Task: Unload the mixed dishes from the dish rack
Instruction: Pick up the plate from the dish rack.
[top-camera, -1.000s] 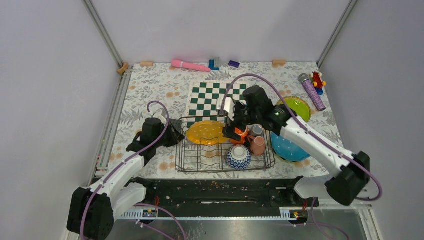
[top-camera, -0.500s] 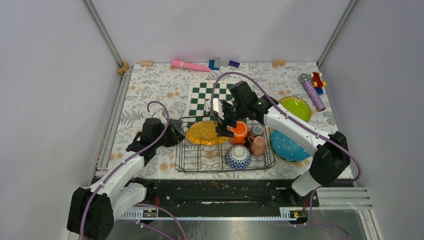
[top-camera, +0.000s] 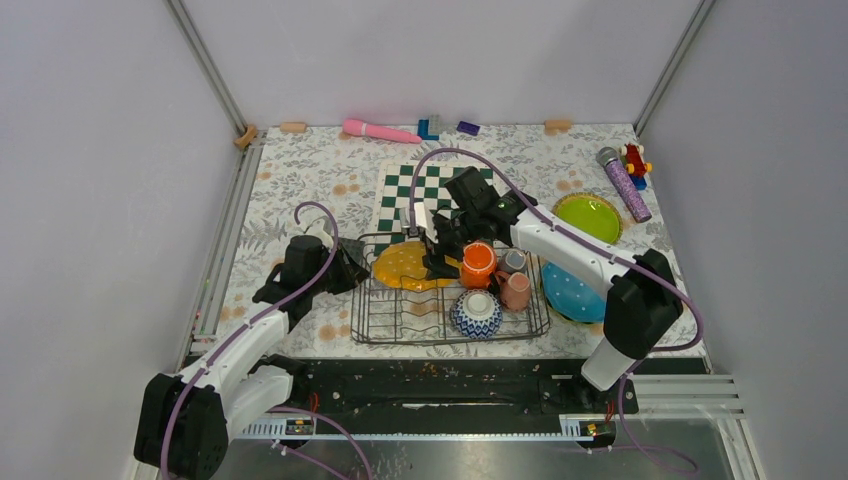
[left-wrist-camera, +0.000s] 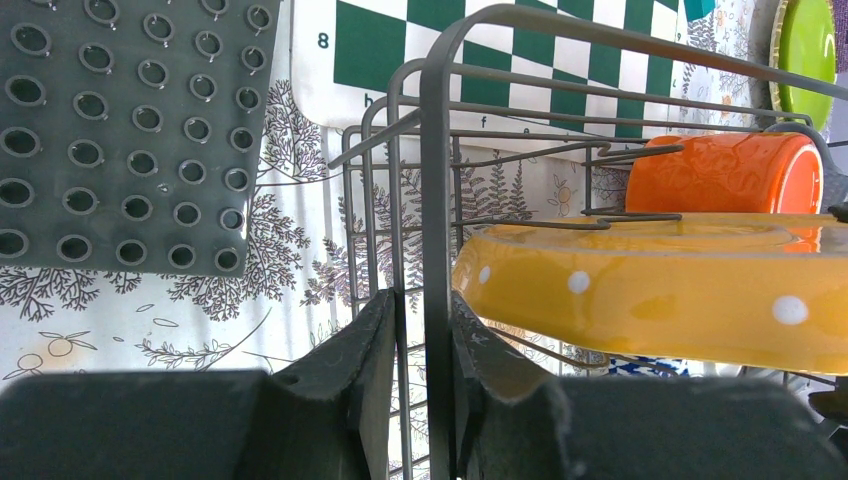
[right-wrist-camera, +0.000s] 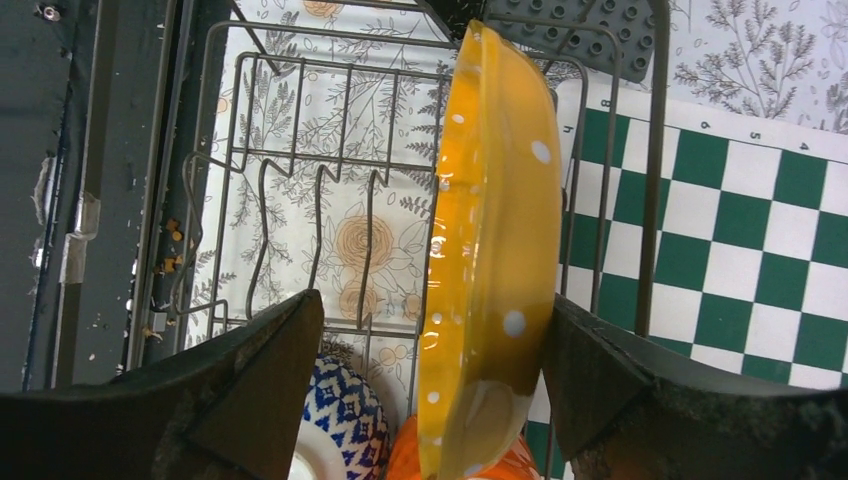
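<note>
The dish rack (top-camera: 390, 328) holds a yellow-orange plate (top-camera: 405, 265) on edge, an orange cup (top-camera: 478, 264), a small grey cup (top-camera: 513, 261), a pink mug (top-camera: 516, 290) and a blue-and-white bowl (top-camera: 477, 313). My right gripper (top-camera: 435, 250) is open and straddles the plate's (right-wrist-camera: 490, 250) rim. Its right finger is close to the plate and its left finger stands apart. My left gripper (left-wrist-camera: 425, 310) is shut on an upright wire of the rack's (left-wrist-camera: 437, 150) left end. A lime green plate (top-camera: 590, 215) and a teal plate (top-camera: 575, 295) lie on the table right of the rack.
A green-and-white chessboard (top-camera: 425, 190) lies just behind the rack. A dark grey studded mat (left-wrist-camera: 130, 130) sits at the rack's left end. Along the back edge are a pink toy (top-camera: 380, 130) and blue blocks (top-camera: 430, 127). A glittery microphone (top-camera: 624, 183) lies at the far right.
My right arm has swung left from above the orange cup to the yellow-orange plate, and its jaws have narrowed a little. The left arm has not moved.
</note>
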